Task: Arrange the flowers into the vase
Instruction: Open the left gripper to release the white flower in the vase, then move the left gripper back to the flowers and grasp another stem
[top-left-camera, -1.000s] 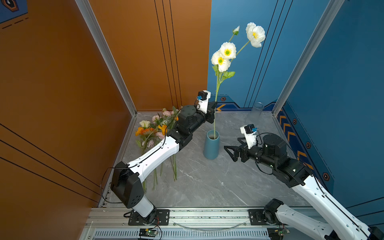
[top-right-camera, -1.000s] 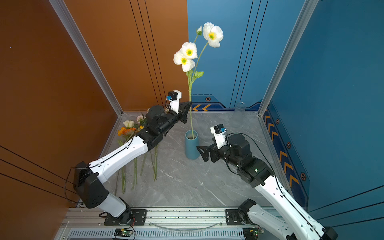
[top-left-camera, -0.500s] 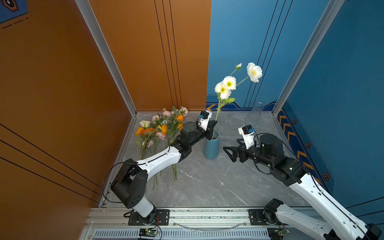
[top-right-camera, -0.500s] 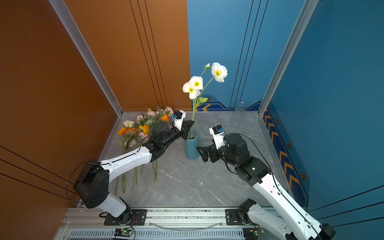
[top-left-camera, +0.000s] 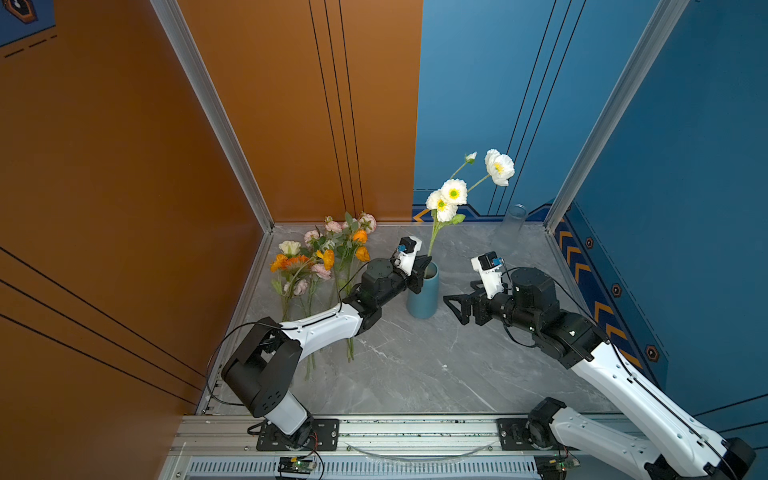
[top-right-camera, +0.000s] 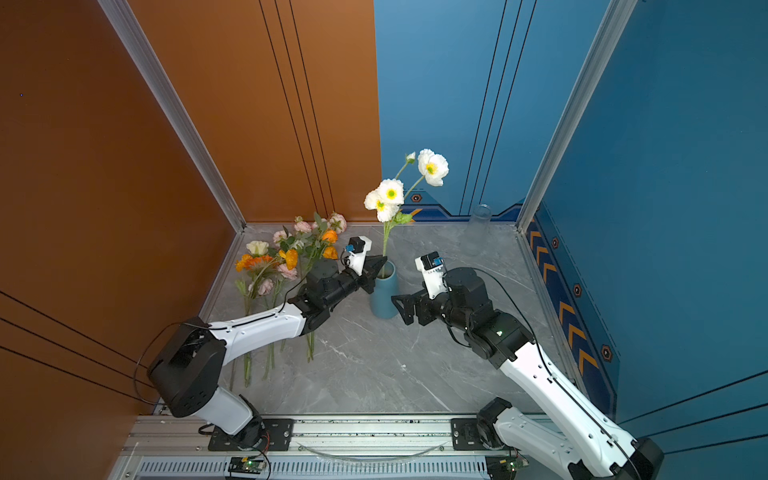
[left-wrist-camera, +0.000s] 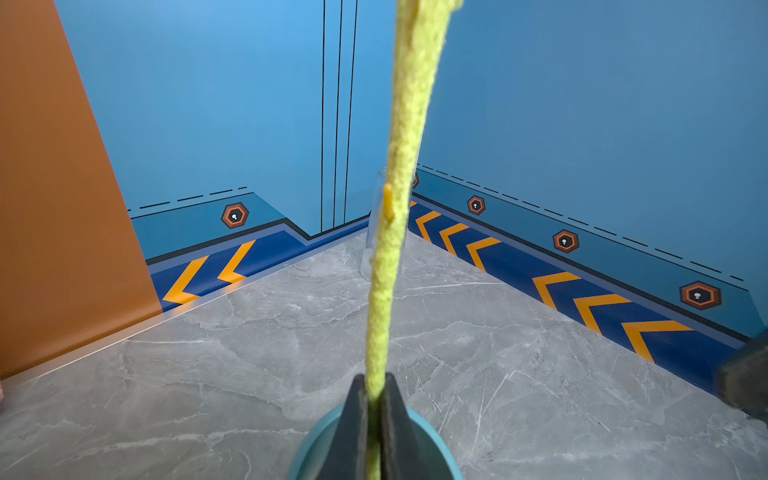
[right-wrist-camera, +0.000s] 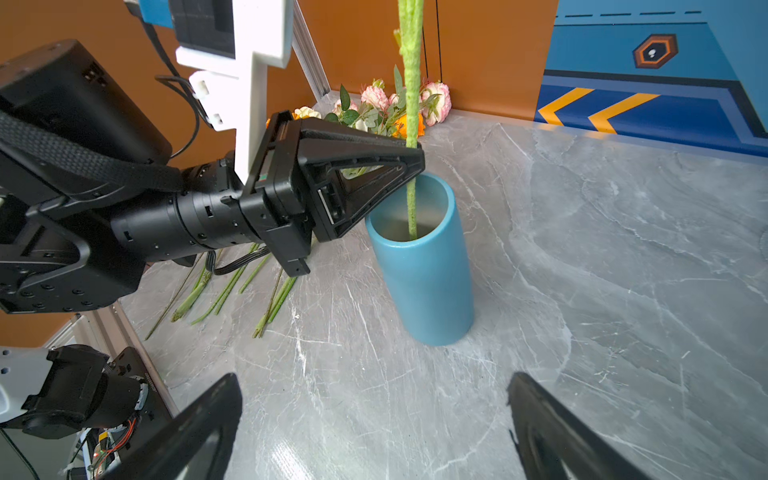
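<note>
On the grey table (top-left-camera: 415, 374), the left claw (left-wrist-camera: 374, 380) is clamping a seemingly light, bendy flower (top-left-camera: 453, 192) low on its stem (left-wrist-camera: 390, 208), the sensible hold, its end dipping into the vase (right-wrist-camera: 428, 282) just below, the right claw (top-left-camera: 454, 308) gaping alongside.

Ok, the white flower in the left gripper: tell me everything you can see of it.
The white flower is one long, fuzzy light-green stem, artificial-looking, branching near the top into three open white blooms with yellow centres, a small closed bud and some leaves. It stands nearly upright, leaning slightly, its lower end down inside the blue vase. The left gripper is shut on the stem just above the vase's rim. How deep the stem reaches is hidden.
</note>
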